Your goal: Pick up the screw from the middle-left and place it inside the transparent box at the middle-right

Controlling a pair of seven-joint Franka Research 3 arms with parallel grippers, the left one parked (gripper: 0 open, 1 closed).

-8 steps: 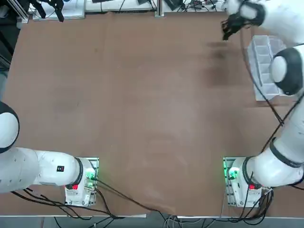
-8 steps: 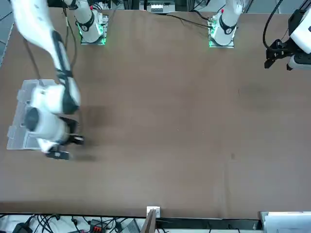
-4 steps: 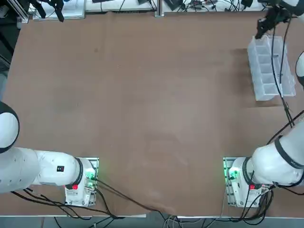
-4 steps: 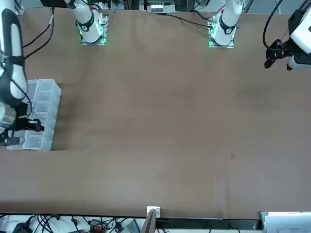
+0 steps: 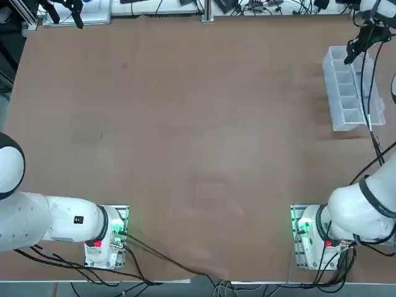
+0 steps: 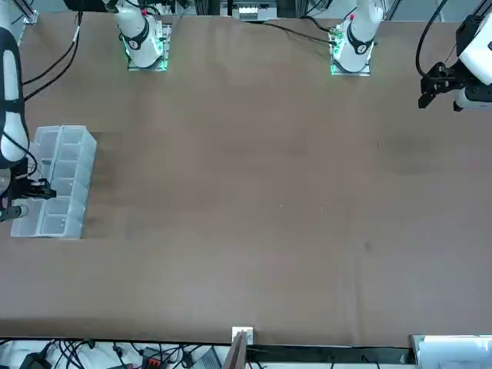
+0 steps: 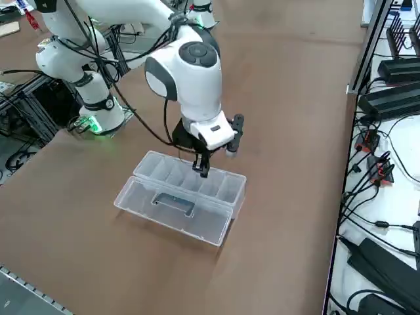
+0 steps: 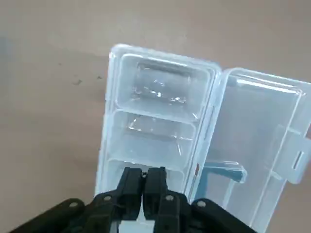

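The transparent box (image 5: 348, 88) lies near the table's (image 5: 185, 136) right edge as the overhead camera has it, well up toward the far side, its long axis running from the robot outward; its row of compartments is on the inner side and the opened clear lid (image 7: 172, 205) lies flat beside them on the outer side, toward the table's edge; from the side camera the box (image 7: 180, 195) has bare brown tabletop all round it, with a broad stretch between the lid and the near edge; the whole middle and left of the table is open surface, and cables and power bricks (image 7: 394, 65) sit on a separate ledge past the far edge; the right gripper (image 7: 201, 169) hangs pointing down over the compartment row, toward the box's far end, its tips well above the tray and not seen touching it; in the wrist camera the two fingers (image 8: 130, 183) are pressed together with no gap to speak of, above a compartment of the box (image 8: 160, 126); the screw is too small to make out anywhere, so whether it sits pinched between the fingertips cannot be told; the compartments in sight look bare.
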